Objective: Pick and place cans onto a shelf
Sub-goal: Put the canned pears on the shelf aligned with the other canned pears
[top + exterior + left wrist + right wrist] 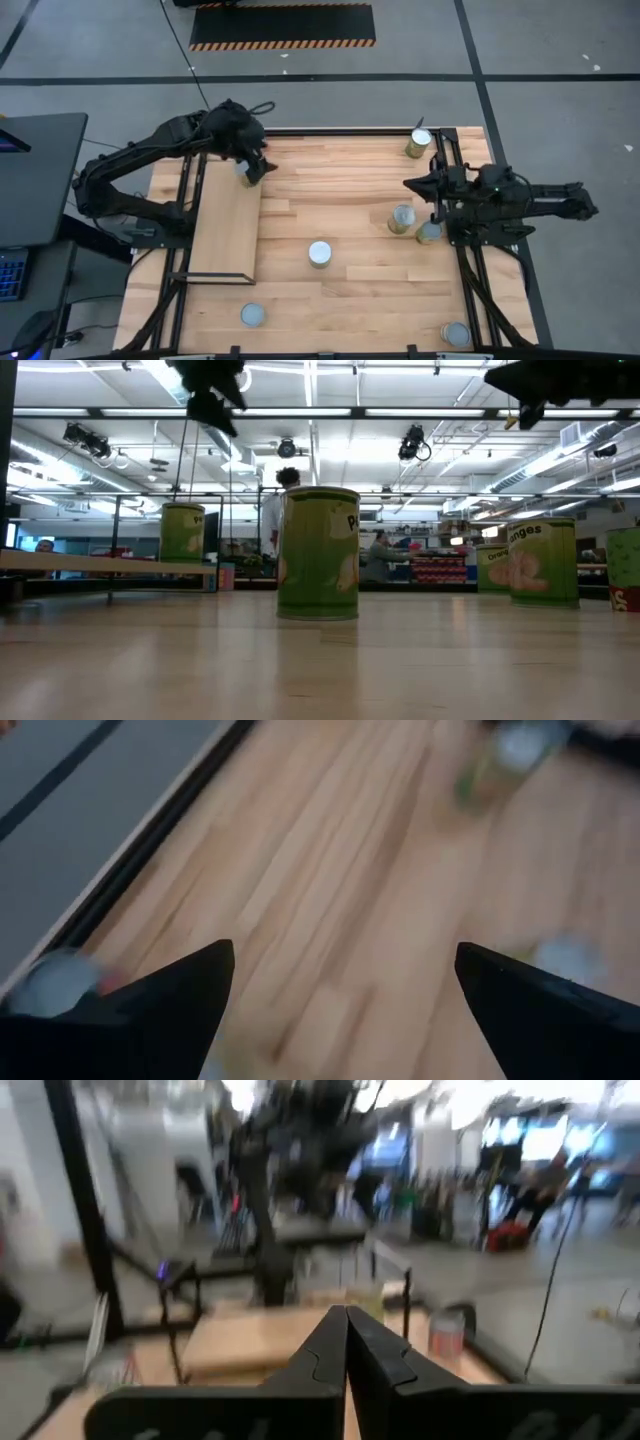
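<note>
The shelf (pixel 225 230), a pale board in a black frame, lies on the table's left side. One can (pixel 244 177) stands upright on its far end; in the low view this can (pixel 182 532) stands on the raised board (pixel 110 563). My left gripper (pixel 256 163) hangs open above that can, apart from it, with nothing between its fingers (pixel 190 995). Several more cans stand upright on the tabletop: one in the middle (pixel 320 254), two (pixel 402 218) side by side at the right. My right gripper (pixel 412 185) is shut, level, above the table's right side.
Other cans stand at the far right corner (pixel 418 143), the near edge (pixel 253 316) and the near right corner (pixel 456 334). A black frame rail (pixel 447 170) runs along the table's right side under my right arm. Bare wood lies between shelf and middle can.
</note>
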Robot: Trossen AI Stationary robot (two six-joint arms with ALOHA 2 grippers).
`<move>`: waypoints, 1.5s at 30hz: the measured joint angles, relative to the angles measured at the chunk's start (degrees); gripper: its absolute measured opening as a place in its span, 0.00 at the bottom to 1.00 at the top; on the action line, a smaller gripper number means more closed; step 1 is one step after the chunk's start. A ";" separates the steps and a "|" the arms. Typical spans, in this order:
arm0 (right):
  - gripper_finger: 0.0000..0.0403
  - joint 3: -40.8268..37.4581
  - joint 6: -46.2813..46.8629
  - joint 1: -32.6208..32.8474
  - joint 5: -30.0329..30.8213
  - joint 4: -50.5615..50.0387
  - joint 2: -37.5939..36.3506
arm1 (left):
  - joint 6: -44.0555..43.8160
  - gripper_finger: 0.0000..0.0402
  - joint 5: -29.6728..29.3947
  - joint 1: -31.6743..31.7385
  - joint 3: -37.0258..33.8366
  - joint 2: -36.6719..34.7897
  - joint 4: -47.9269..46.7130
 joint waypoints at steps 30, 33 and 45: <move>0.95 34.10 10.37 -0.67 0.49 -59.24 34.29 | -17.21 0.96 -10.57 -19.93 -0.04 -2.88 15.53; 0.98 38.78 11.91 -5.33 7.95 -62.79 35.65 | -16.77 0.96 -11.62 -20.56 -0.04 -2.88 15.26; 0.95 40.02 37.26 -32.44 22.40 -62.22 45.20 | -13.61 0.96 -15.80 -20.59 -0.13 -5.08 9.65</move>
